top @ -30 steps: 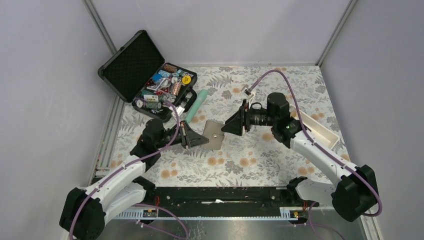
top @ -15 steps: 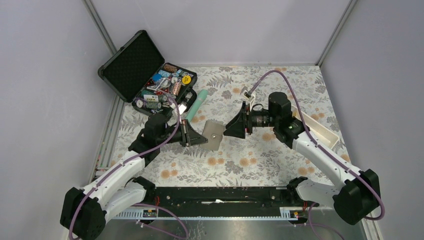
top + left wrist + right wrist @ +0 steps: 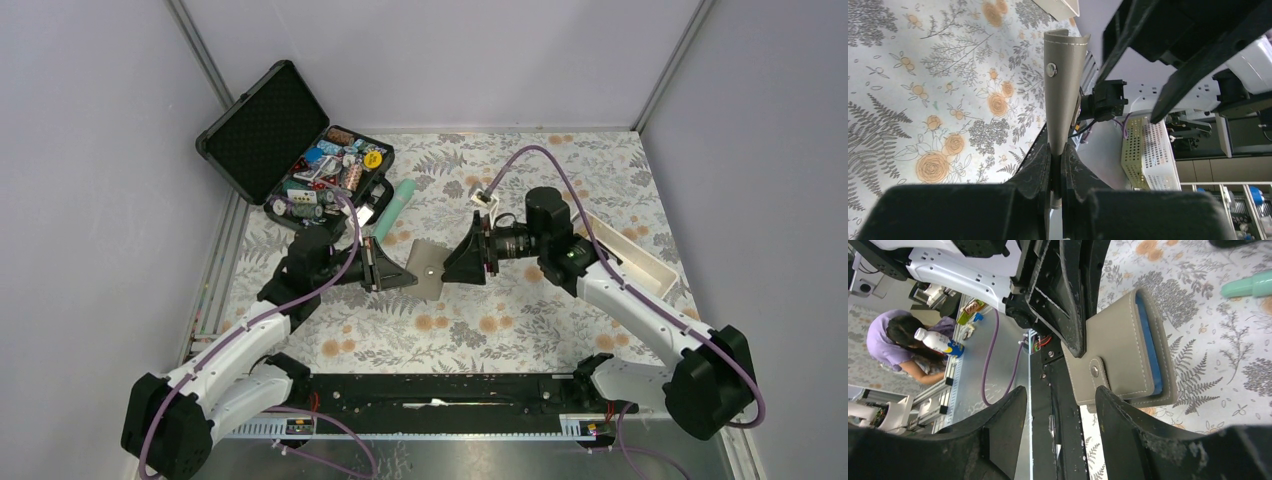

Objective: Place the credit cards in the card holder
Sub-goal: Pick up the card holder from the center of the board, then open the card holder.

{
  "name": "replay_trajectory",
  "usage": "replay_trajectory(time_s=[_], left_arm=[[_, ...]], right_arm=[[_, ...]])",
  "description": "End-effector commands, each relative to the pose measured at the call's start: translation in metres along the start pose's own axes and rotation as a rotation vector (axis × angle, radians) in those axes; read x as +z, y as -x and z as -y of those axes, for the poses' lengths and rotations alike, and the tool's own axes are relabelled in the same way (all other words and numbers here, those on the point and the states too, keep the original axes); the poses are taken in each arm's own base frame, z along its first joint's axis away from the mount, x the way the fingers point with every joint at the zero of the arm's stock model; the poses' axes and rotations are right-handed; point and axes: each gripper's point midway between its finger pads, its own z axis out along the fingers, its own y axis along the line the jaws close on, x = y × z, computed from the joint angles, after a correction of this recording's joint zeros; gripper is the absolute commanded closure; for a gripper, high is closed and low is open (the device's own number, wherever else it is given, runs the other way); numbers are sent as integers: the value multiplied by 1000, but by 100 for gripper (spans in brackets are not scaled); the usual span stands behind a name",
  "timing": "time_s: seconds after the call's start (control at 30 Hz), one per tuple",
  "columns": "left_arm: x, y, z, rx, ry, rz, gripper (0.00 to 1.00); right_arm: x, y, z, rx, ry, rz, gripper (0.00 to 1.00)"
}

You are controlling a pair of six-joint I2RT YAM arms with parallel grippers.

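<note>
The grey-brown card holder (image 3: 428,268) is held off the flowered table mat between the two arms. My left gripper (image 3: 398,277) is shut on its left edge; in the left wrist view (image 3: 1055,150) the fingers pinch that edge, clear of the snap button (image 3: 1051,69). In the right wrist view the holder (image 3: 1120,355) shows a blue card (image 3: 1148,342) tucked inside. My right gripper (image 3: 453,262) is open and empty just right of the holder, and the holder's near corner lies by its right finger (image 3: 1128,415). Other cards are out of view.
An open black hard case (image 3: 290,150) full of small items stands at the back left. A mint-green tube (image 3: 392,212) lies beside it. A white oblong tray (image 3: 632,255) sits at the right, under the right arm.
My right gripper has moved slightly toward the front, still close to the card holder. The left gripper has kept its hold and barely moved.
</note>
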Motion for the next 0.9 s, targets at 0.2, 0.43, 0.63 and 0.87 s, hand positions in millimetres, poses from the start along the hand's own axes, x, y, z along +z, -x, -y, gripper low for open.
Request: replay_trajectory(time_s=[0.2,0.43,0.63,0.87], left_arm=[[-16,7,64,154,-257,-20,100],[-27,1,86,213,-332,-45,100],[-28,-3,85,207,-346,-61,100],[-26,1,83,205,-335,-41,100]], right_arm=[[10,-6,0,-40,45,-41,40],[12,-6,-1,-30,75,-45,40],[11,2,-10,-58,105,-27,38],[12,1,-26,-49,191,-47,44]])
